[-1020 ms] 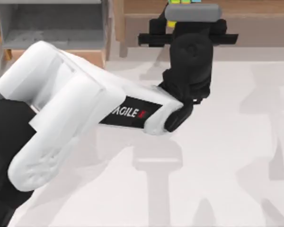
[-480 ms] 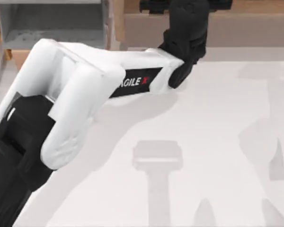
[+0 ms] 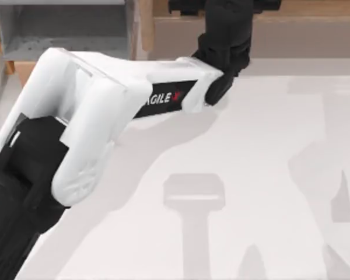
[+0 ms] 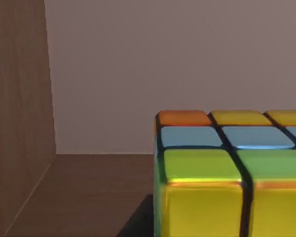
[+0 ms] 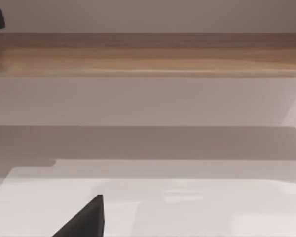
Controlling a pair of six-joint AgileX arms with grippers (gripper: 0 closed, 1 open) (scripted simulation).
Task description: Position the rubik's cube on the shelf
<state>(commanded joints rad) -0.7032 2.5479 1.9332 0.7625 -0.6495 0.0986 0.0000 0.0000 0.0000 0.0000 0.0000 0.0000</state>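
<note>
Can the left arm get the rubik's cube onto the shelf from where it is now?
Probably yes. The left arm already stretches to the shelf, and the rubik's cube sits close above a wooden board with nothing in its way.

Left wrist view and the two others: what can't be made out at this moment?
- Rubik's cube: the left wrist view's edges cut it off; whether it rests on the shelf board or hangs above it cannot be told.
- Left gripper: in the top view the black wrist covers it and the upper edge cuts it off, so its grip is unreadable.
- Right arm: in the right wrist view a dark tip is cut by the lower edge.
</note>
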